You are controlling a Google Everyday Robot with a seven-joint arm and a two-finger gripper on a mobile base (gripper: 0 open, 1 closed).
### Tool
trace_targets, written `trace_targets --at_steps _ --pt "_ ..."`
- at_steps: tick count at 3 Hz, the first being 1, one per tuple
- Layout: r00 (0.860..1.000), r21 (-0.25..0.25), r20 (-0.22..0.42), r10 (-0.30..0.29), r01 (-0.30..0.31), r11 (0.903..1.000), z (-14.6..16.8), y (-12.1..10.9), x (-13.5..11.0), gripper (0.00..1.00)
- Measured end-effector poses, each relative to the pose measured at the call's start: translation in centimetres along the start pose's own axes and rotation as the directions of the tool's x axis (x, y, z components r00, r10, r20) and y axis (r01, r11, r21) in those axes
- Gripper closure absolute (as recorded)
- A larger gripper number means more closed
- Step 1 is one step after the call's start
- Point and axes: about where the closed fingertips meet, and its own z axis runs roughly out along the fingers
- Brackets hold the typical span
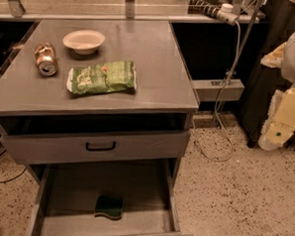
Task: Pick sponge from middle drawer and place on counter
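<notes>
The sponge (109,207) is small and dark green with a yellow underside. It lies flat on the floor of the pulled-out middle drawer (59,195), near its front wall and about centred. The counter (160,66) is the grey top of the cabinet above it. My gripper (282,123) shows as pale arm parts at the right edge of the camera view. It is off to the right of the cabinet, far from the sponge, well above the drawer fronts, and holds nothing that I can see.
On the counter lie a light green snack bag (103,77), a tipped can (45,59) and a white bowl (84,40). The top drawer front with a black handle (100,146) stands slightly out above the middle drawer. A cable (222,119) hangs to the speckled floor at the right.
</notes>
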Motion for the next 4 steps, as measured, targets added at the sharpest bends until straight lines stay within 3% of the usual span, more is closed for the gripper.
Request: trace_targets --at_steps 2,3,4 --pt "1.000 -0.003 0.014 -0.005 0.005 1.0000 0.8 1.2 -1.1 0.00" --pt "0.998 -0.032 0.055 -0.036 0.038 0.9988 3.5 3.8 -4.7 0.00" --pt "0.991 -0.101 0.096 -0.095 0.104 0.9894 8.1 7.0 -8.3 0.00"
